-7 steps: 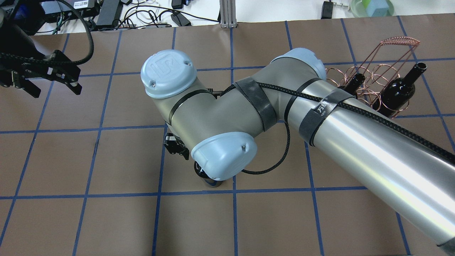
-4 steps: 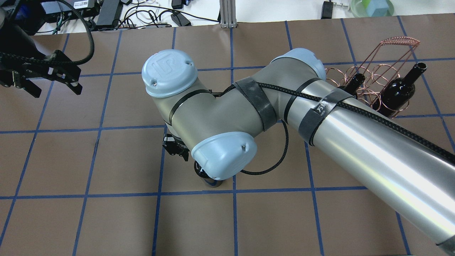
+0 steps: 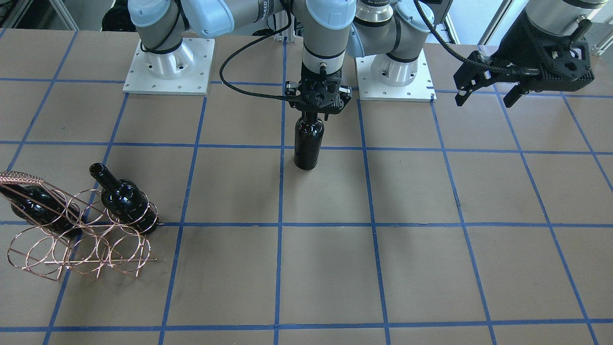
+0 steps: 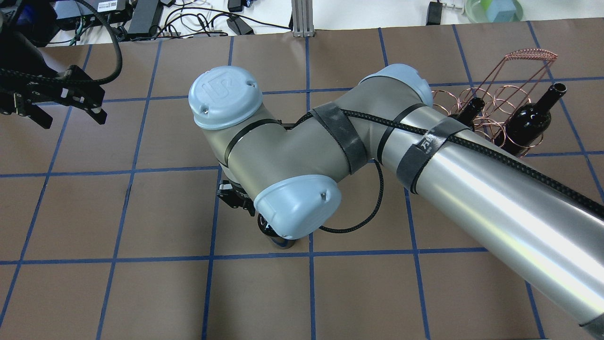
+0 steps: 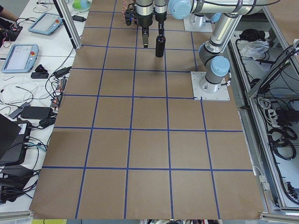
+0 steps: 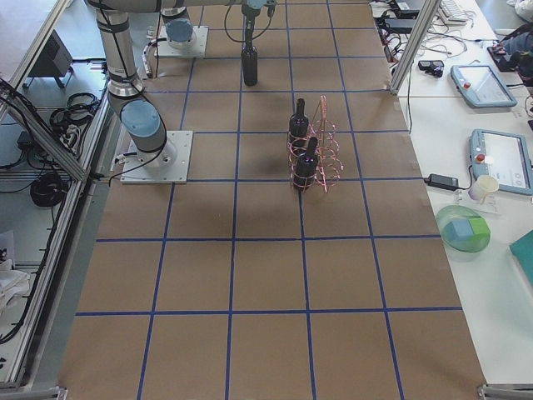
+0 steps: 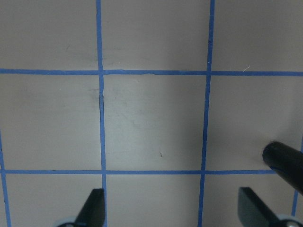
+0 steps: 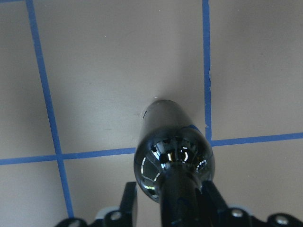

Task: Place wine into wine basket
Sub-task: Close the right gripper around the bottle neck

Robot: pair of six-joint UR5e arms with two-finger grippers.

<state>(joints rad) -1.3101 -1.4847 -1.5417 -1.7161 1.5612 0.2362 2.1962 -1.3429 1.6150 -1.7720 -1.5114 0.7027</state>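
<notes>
A glossy near-black wine bottle (image 3: 309,143) stands upright near the table's middle. It also shows in the right wrist view (image 8: 173,158). My right gripper (image 3: 317,106) is closing on its neck, with fingers (image 8: 129,201) on both sides. In the overhead view my right arm hides all but the bottle's lower edge (image 4: 272,232). The copper wire wine basket (image 3: 81,242) stands at the table's end on my right and shows in the overhead view (image 4: 500,97). It holds two more bottles (image 3: 125,199) (image 3: 28,203). My left gripper (image 3: 484,99) is open and empty, far off to my left (image 4: 71,117).
The two arm bases (image 3: 167,72) (image 3: 395,76) are bolted on at the robot's edge. Cables and power bricks (image 4: 141,16) lie beyond the far edge. A dark rounded thing (image 7: 284,161) shows at the right edge of the left wrist view.
My left gripper has stayed almost still. My right arm and the bottle have barely moved.
</notes>
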